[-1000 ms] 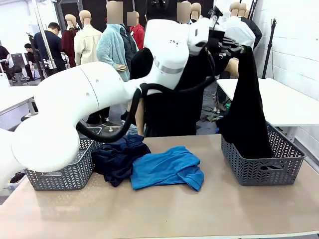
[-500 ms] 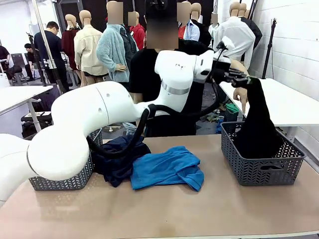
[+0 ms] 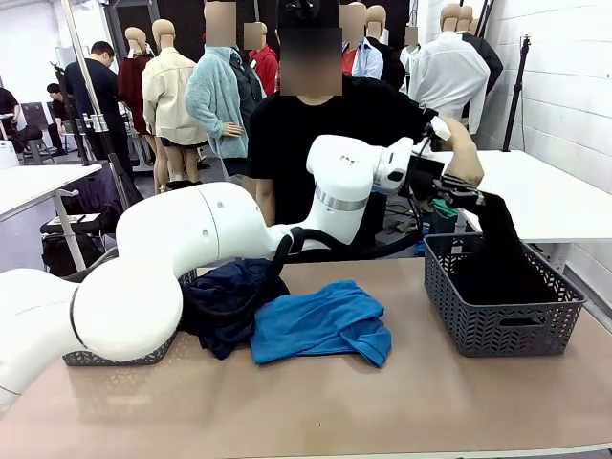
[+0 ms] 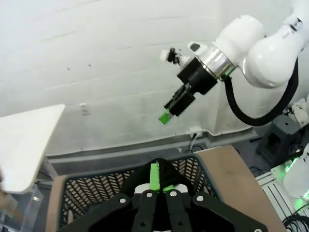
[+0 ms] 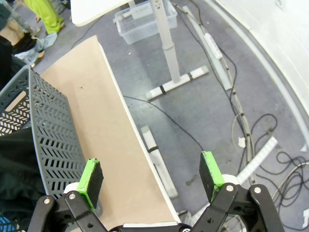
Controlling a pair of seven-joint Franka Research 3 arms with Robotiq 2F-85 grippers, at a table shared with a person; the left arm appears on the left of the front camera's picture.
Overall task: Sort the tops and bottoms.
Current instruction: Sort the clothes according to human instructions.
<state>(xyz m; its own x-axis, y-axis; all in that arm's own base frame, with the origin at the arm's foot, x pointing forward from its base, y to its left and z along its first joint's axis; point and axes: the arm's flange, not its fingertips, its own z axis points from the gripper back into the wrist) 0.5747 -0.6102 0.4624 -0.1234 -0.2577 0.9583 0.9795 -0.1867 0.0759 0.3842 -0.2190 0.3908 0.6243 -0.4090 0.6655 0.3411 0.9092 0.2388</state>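
Observation:
My left arm reaches across the table to the grey basket [image 3: 502,325] on the right. Its gripper [image 3: 461,197] is shut on a black garment [image 3: 497,263], just above the basket's far rim. The cloth hangs from the fingers and piles up inside the basket. In the left wrist view my left gripper [image 4: 154,175] pinches the black garment [image 4: 136,179] over the basket [image 4: 91,195]. A blue top [image 3: 320,325] and a dark navy garment [image 3: 225,301] lie on the table. My right gripper [image 5: 150,176] hangs open beyond the table's right edge, holding nothing, and it also shows in the left wrist view [image 4: 166,116].
A second grey basket [image 3: 134,352] stands at the table's left, partly behind my left arm. A person in black [image 3: 316,124] stands at the far side with a hand [image 3: 466,163] near my left gripper. The floor with cables lies right of the table edge [image 5: 104,121].
My left gripper has come down from high above the right basket to just over its rim. The black garment has sunk into the basket with it.

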